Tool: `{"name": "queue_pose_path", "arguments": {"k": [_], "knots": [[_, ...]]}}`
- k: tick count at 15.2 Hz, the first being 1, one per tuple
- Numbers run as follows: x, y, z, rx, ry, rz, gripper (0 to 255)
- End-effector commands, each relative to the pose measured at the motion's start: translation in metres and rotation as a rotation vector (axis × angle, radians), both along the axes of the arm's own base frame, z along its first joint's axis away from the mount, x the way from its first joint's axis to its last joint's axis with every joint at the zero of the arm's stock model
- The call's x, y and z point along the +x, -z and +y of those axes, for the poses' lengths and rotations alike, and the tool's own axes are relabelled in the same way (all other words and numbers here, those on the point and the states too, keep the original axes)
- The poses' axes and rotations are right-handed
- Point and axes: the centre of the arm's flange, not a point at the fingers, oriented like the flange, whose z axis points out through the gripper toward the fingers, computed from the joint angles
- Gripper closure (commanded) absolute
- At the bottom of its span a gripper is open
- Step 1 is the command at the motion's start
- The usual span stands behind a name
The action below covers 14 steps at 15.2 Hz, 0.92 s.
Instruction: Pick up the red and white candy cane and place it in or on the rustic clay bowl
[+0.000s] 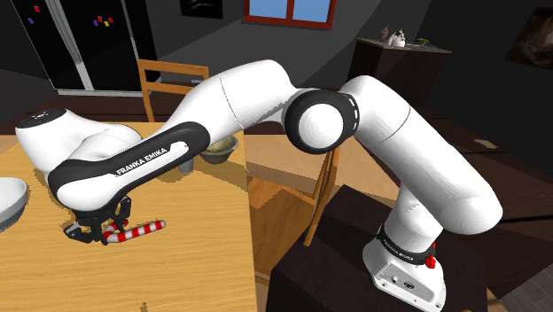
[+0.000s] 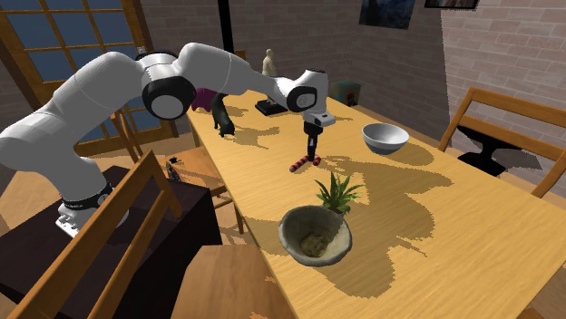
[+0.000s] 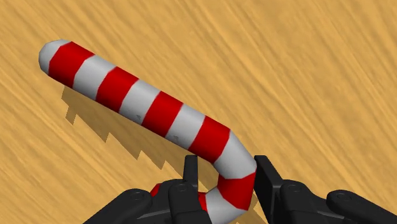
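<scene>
Red-and-white candy cane (image 3: 140,105) clamped in the claw (image 3: 226,167), small plant (image 2: 337,192) between it and the clay bowl (image 2: 288,243).

The white arm rises from its stand (image 1: 403,266) at the lower right and reaches left across the wooden tabletop (image 1: 177,257). Its black end effector (image 1: 103,234) points down at the curved end of a red and white candy cane (image 1: 142,230), whose straight part runs off to the right, low over the wood. A tan bowl (image 1: 221,148) sits behind the forearm, and a white bowl (image 1: 9,202) is cut by the left edge. A wooden chair (image 1: 168,78) stands beyond the tabletop.
</scene>
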Motion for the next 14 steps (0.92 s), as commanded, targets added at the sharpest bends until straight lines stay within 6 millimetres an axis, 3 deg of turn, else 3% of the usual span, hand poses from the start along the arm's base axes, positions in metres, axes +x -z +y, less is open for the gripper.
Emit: {"name": "queue_pose_path", "arguments": {"k": [1,14], "knots": [[0.0,0.0,0.0,0.0,0.0,0.0,255],[0.0,-0.063,0.0,0.0,0.0,0.0,255]]}}
